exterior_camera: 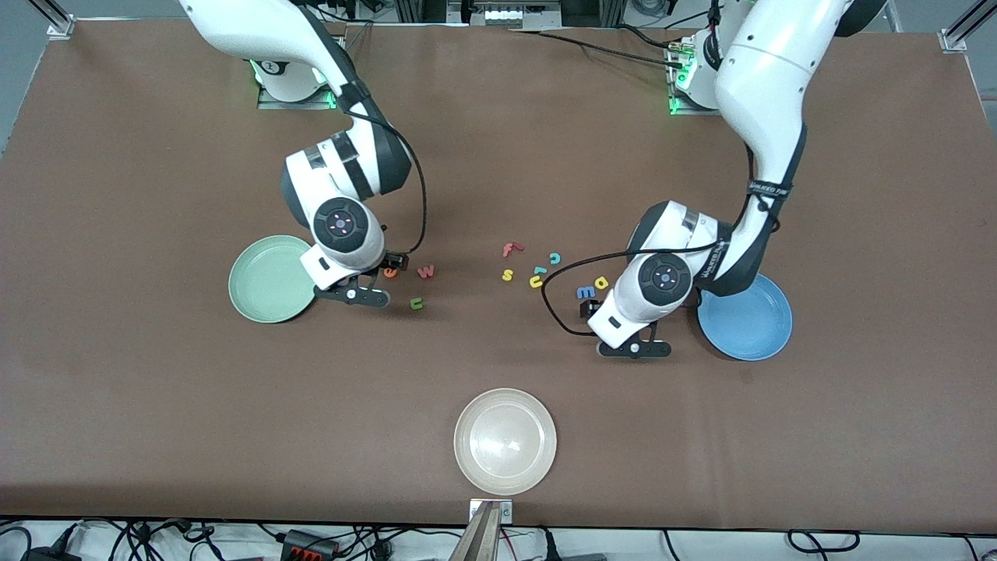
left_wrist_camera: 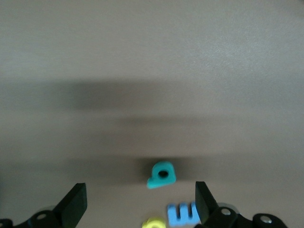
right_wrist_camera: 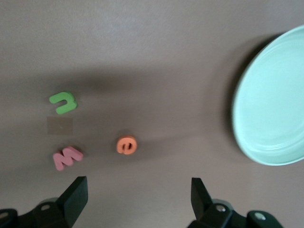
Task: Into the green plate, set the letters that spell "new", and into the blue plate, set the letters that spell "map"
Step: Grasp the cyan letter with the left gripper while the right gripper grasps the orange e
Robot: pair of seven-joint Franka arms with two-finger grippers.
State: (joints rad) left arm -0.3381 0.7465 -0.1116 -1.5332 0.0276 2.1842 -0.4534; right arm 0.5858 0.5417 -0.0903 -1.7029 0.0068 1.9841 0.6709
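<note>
The pale mint-green plate, round and smooth with a shallow rim, sits toward the right arm's end of the brown matte worktop and holds nothing. The bright blue plate, the same round shape with a raised rim, lies toward the left arm's end, partly under the left arm, and its visible part is bare. A beige-white plate, glossy and bare, rests nearest the front camera, midway along the worktop.

All the little foam letters lie flat on the worktop. The orange e lies well clear of the green plate, under the right claw, whose fingers stand wide apart with nothing between them. The pinkish-red w lies beside the e, and the olive-green n is nearer the front camera than the w.

The left claw hangs low over the worktop near the blue plate, its fingers spread wide and holding nothing. The teal p shows between them in the left wrist view, with the blue m and yellow a close by. In the middle lie a red f, teal c, yellow s and yellow u.
</note>
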